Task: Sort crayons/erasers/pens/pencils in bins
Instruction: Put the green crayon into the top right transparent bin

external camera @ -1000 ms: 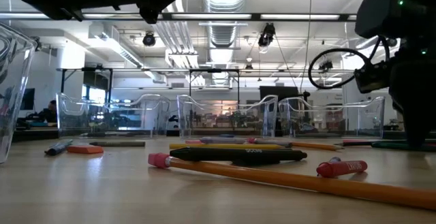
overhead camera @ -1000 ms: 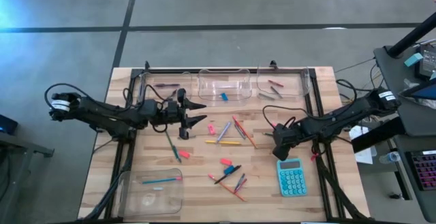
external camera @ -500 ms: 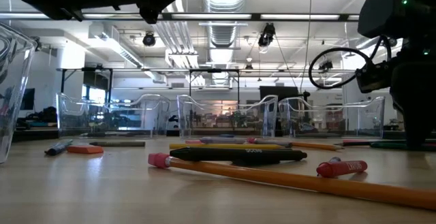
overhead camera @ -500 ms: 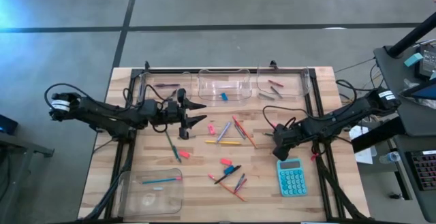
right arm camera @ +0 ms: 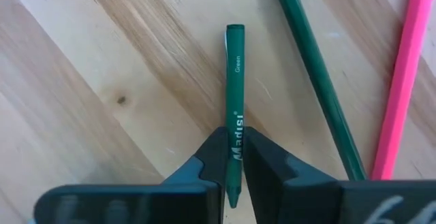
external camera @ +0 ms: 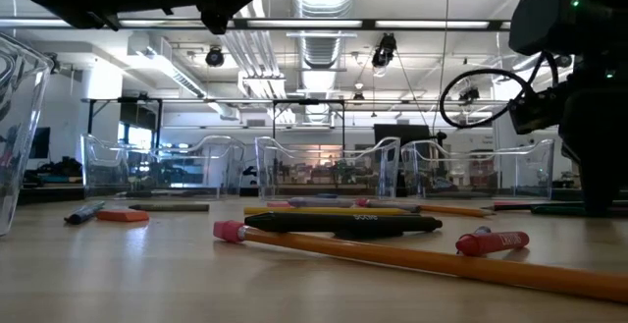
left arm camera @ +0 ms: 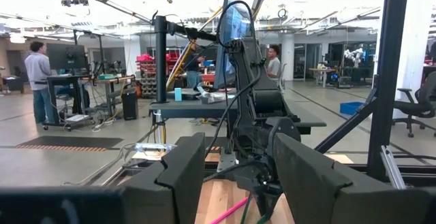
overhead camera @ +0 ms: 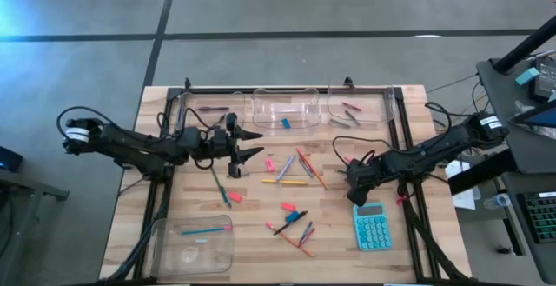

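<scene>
A teal calculator (overhead camera: 373, 227) is laid flat on the wooden bench (overhead camera: 261, 260), near its right edge. Beyond the bench, in the left wrist view, two people (left arm camera: 37, 81) (left arm camera: 273, 59) are seen standing at desks; a blue bin (left arm camera: 352, 107), possibly plastic, is set on the floor.

My right gripper (right arm camera: 232, 157) has closed on the green crayon's (right arm camera: 235, 88) lower part; beside it, the pink pencil (right arm camera: 398, 81) runs off-frame, perhaps the dark green one (right arm camera: 317, 74) too.
</scene>
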`<state>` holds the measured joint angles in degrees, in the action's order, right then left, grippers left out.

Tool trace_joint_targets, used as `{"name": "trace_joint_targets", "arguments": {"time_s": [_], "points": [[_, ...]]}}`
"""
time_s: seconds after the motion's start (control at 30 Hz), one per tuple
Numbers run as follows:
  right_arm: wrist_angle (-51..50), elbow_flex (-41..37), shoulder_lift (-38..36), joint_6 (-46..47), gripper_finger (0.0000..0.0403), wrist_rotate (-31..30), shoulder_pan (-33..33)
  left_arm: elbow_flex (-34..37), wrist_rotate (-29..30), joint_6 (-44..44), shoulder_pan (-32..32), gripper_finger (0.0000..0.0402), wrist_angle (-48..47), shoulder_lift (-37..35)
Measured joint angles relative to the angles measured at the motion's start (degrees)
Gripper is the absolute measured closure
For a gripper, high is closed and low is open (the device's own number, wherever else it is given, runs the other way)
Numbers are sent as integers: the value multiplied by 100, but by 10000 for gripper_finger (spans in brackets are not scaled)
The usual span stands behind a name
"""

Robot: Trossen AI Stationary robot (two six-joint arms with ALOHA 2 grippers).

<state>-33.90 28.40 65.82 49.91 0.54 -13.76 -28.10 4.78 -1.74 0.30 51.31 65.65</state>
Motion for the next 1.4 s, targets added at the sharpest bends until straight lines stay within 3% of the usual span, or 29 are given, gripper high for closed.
{"name": "trace_joint_targets", "arguments": {"time_s": [0.37,0.57,0.9,1.17,1.4], "points": [[13,512,-544,-516,369,-220,97,0,0,-4,-1,240,4,0],[-6,849,-1038,-1362,369,-354,704,0,0,-4,0,240,13,0],[36,1372,-1498,-3191,369,-705,3066,0,0,-2,0,240,22,0],[381,1279,-1026,-4140,369,159,5514,0,0,-6,-2,240,22,0],[725,1270,-389,-4497,365,445,6503,0,1,-8,0,240,20,0]]}}
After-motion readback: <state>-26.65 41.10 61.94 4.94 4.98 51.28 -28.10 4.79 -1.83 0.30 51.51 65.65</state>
